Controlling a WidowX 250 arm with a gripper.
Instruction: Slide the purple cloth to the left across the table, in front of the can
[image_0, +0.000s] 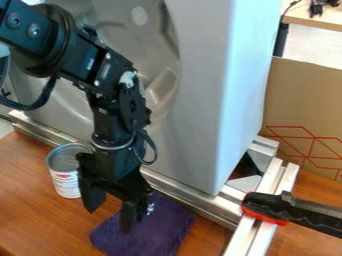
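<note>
One end effector (109, 221), one can (65, 184), one cloth (150, 232)

no readable text, print on the label (65, 186) of the can (65, 159) too small to read

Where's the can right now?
The can stands on the table at the left of the camera view, just left of the pincer and up-left from the purple cloth.

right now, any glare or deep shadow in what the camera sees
Camera view: pale sheen along the metal rail; the gray housing is brighter on its right side than its front; the black gripper is very dark, with little surface detail
</note>
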